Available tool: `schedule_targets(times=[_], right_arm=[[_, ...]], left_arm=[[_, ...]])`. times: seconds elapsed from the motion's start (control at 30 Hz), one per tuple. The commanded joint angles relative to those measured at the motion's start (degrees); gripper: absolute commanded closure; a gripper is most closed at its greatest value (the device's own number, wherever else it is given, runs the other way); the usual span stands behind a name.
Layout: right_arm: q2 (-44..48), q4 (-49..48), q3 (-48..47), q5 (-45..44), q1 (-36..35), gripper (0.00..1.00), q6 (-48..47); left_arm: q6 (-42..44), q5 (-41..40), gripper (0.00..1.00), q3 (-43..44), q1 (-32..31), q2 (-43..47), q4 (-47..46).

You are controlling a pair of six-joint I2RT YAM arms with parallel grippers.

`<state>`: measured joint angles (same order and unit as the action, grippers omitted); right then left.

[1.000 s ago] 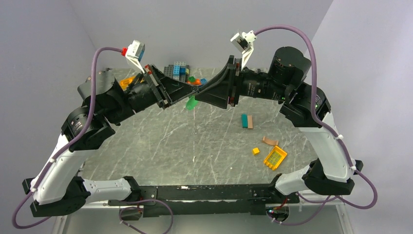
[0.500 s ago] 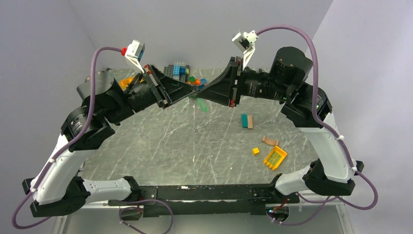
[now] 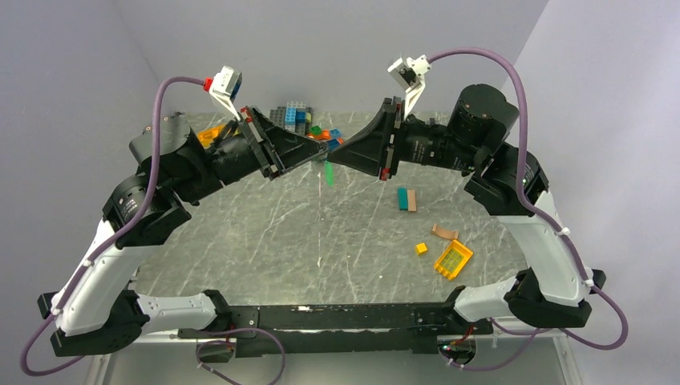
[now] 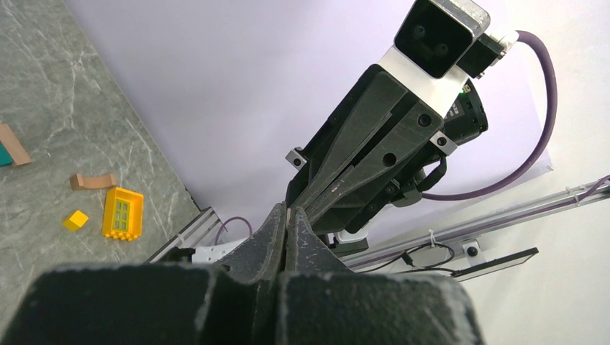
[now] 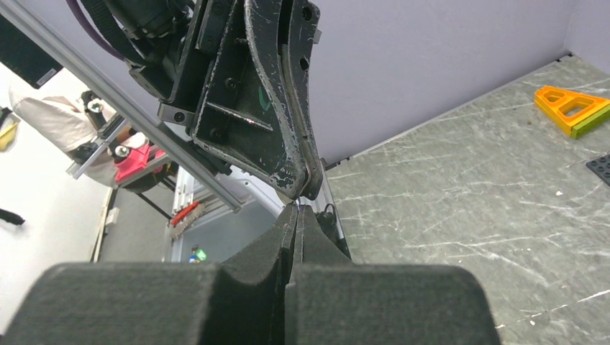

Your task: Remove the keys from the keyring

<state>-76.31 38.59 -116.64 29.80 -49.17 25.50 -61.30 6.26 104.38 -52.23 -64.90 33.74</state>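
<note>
My two grippers meet tip to tip in mid-air above the back of the table. The left gripper [image 3: 322, 149] is shut, with a thin pale sliver of metal between its tips in the left wrist view [image 4: 288, 213]. The right gripper [image 3: 334, 150] is shut too, its tips [image 5: 297, 208] right against the left fingers [image 5: 298, 154]. The keyring itself is hidden between the tips. A green key [image 3: 328, 172] hangs just below the meeting point, clear of the table. No other key shows.
A pile of toy bricks [image 3: 297, 116] lies at the table's back edge. Teal and tan bricks [image 3: 406, 200], a tan piece [image 3: 443, 233], a small yellow cube [image 3: 421, 249] and a yellow frame [image 3: 453, 259] lie at the right. An orange triangle [image 5: 575, 108] lies at the back.
The right gripper has shut and drawn very slightly right. The green key has swung from left of the meeting point to hang straight below it. The left arm has hardly moved.
</note>
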Motion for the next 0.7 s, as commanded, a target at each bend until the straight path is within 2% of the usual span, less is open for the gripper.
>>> schedule_targets(times=[0.0, 0.27, 0.67], right_arm=[[2.4, -4.8, 2.4, -1.8, -0.1, 1.00, 2.0], [5.0, -9.2, 5.4, -3.3, -0.2, 1.00, 4.4], [6.0, -10.4, 6.5, -3.2, -0.1, 1.00, 5.5]], left_arm=[[-0.3, 0.9, 1.00, 0.1, -0.2, 0.0, -3.4], [-0.1, 0.7, 0.99, -1.5, -0.2, 0.7, -4.4], [0.5, 0.9, 0.78, -2.6, -0.2, 1.3, -7.5]])
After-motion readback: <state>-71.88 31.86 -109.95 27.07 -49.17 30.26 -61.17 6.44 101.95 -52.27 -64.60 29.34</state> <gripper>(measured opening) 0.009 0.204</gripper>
